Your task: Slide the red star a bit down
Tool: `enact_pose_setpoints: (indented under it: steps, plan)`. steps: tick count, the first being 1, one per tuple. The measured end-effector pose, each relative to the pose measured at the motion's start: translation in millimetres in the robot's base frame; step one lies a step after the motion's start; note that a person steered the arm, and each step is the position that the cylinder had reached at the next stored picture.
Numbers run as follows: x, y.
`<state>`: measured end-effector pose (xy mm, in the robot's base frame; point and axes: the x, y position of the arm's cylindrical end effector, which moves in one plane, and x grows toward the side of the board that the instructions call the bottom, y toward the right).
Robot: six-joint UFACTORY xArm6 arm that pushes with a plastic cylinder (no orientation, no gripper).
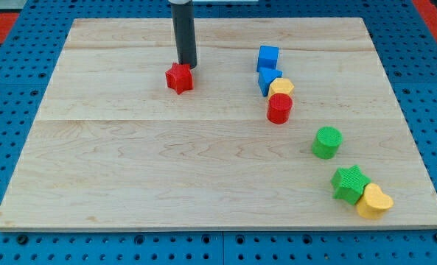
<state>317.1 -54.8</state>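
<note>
You see my tip [188, 65], a jawless rod, touching the red star [179, 77] at its upper right, with bare wooden board [130, 162] below the star and the red cylinder [279, 108] well to its right.

My tip [188, 65] sits just above the red star [179, 77], seemingly touching it, upper-middle of worktop [130, 169]. To the right, a descending chain: blue cube [268, 57], blue block [267, 78], yellow block [282, 87], red cylinder [279, 108], all touching. Lower right: green cylinder [326, 142] apart; green star [349, 183] against yellow heart [373, 201].
</note>
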Motion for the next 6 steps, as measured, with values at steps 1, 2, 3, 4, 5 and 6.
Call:
enact_pose_setpoints:
  steps: [1,2,3,4,5,6]
  plan:
    - [-14.8,-21.7]
    - [-20.5,-44.6]
    - [-7.1,-45.7]
    - [5.4,-29.1]
    - [20.9,-15.9]
    - [35.9,-23.0]
